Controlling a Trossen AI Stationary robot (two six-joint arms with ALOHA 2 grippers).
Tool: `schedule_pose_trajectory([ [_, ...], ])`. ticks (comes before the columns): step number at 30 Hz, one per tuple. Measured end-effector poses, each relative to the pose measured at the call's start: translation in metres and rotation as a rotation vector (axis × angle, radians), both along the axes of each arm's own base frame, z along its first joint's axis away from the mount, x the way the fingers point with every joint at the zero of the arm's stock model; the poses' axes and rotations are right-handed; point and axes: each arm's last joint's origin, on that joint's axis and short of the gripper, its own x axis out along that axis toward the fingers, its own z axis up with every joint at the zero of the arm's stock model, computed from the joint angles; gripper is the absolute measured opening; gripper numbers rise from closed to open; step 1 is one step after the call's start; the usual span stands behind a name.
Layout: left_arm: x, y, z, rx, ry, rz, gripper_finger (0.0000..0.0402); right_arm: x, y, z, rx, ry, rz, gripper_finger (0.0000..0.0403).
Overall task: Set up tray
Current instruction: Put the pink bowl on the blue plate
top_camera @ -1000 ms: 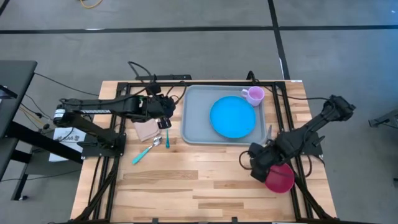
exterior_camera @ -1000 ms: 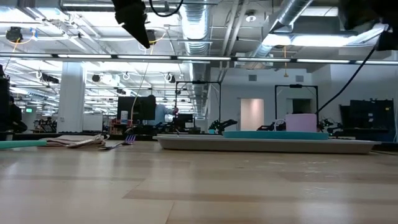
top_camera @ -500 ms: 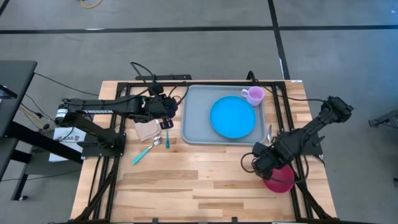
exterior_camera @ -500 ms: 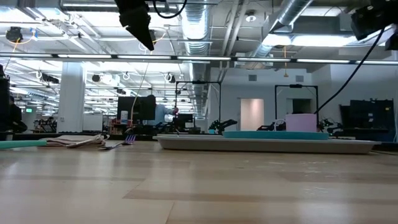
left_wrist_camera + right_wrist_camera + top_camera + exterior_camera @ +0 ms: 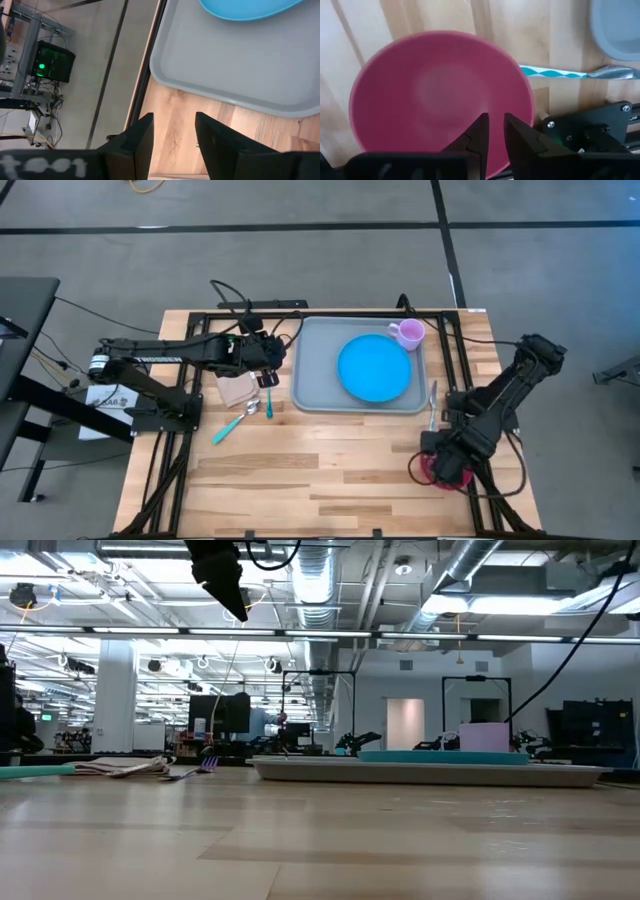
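Observation:
The grey-blue tray (image 5: pixel 318 370) lies at the table's far middle. It carries a round blue plate (image 5: pixel 374 368) and a pink mug (image 5: pixel 407 333) at its far right corner. My left gripper (image 5: pixel 268 370) is open and empty. It hovers just left of the tray's left rim (image 5: pixel 200 85). My right gripper (image 5: pixel 445 465) hovers over a pink bowl (image 5: pixel 435 95) that stands on the table's near right. Its fingers are a narrow gap apart above the bowl's inside and hold nothing.
A knife with a teal-and-white handle (image 5: pixel 432 405) lies between the tray and the bowl. A napkin (image 5: pixel 237 388), a teal spoon (image 5: pixel 235 423) and a small fork (image 5: pixel 268 400) lie left of the tray. The near middle of the table is bare wood.
My right gripper has gone toward the table's near edge and to the right, from beside the pink bowl to over it. The bowl and the tray have stayed where they were.

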Motion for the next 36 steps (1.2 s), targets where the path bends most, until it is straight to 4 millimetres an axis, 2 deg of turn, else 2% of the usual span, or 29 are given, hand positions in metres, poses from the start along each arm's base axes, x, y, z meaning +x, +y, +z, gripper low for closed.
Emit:
schedule_pose_trajectory([
  [7,0.000,0.000,0.000,-0.001,-0.002,0.001,0.0138,-0.009,0.004,-0.008,-0.017,0.005,0.016,0.0052],
  [15,0.000,0.000,0.000,0.002,0.002,-0.004,0.0138,-0.016,-0.010,-0.030,-0.105,0.069,-0.001,0.0052],
  [30,0.000,0.000,0.000,0.005,0.004,-0.008,0.0138,-0.015,-0.011,-0.030,-0.096,0.078,0.001,0.0052],
  [36,0.000,0.000,0.000,0.005,-0.001,-0.008,0.0138,-0.016,-0.011,-0.022,-0.113,0.092,0.001,0.0052],
])
